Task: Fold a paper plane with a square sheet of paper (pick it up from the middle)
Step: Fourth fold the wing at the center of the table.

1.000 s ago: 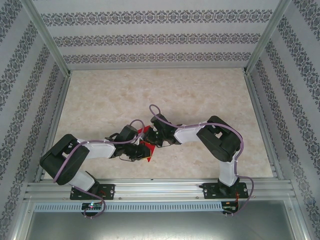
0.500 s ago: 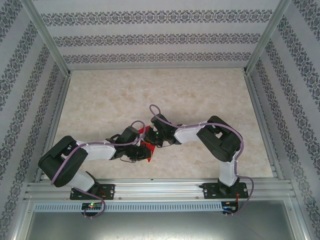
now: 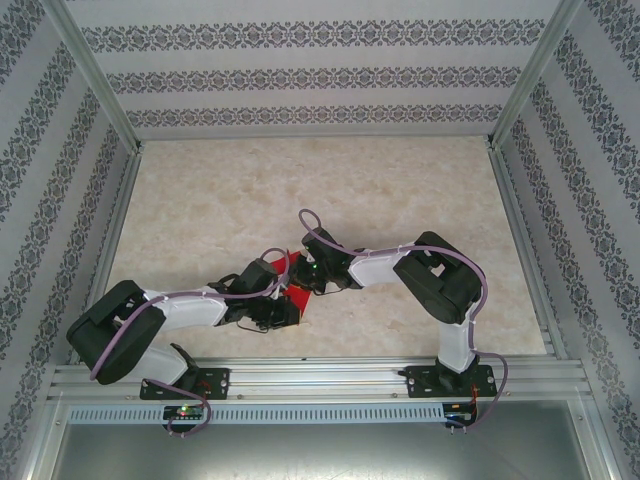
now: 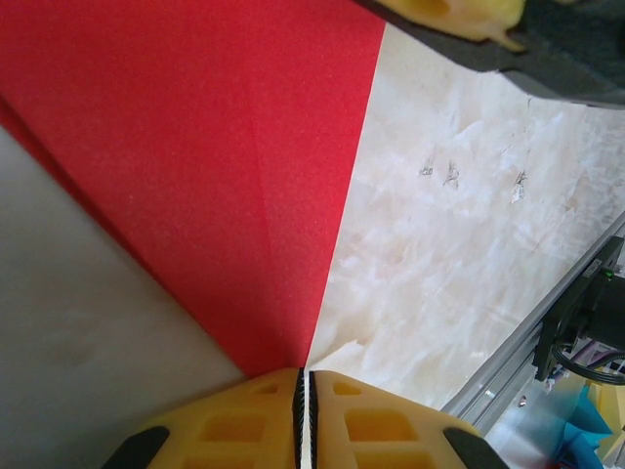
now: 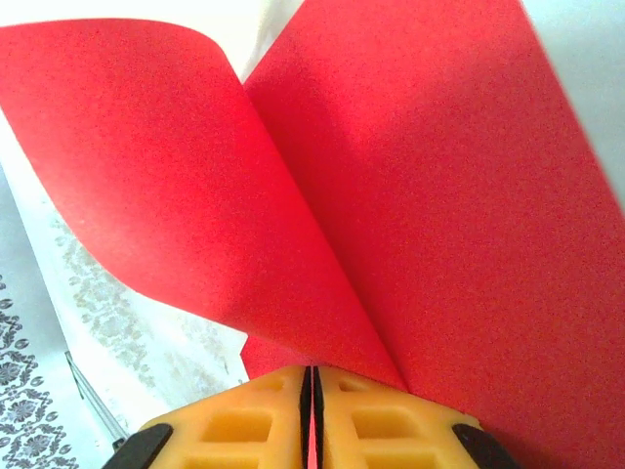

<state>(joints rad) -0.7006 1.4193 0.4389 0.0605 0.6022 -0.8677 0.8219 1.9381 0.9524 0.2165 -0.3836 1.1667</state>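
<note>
Arms bent inward, left hand (image 4: 307, 377), right hand (image 5: 312, 375) nearly meeting, right clamped on red paper (image 4: 225, 147), left pressing on its tip

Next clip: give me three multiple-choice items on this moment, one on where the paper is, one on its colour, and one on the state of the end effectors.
1. Where is the sheet of paper?
A. by the far wall
B. where the two arms meet, over the near middle of the table
C. on the front rail

2. What colour is it?
A. blue
B. red
C. white

3. The left end effector and right end effector are:
A. both wide open
B. one open, one shut
C. both nearly shut, only the right gripping the paper

Answers:
1 B, the top view shows the paper between the arm tips, near the front centre.
2 B, both wrist views show bright red paper.
3 C, in each wrist view the jaws nearly meet, with the paper running between the right ones and the left ones pressing on its tip.
</note>
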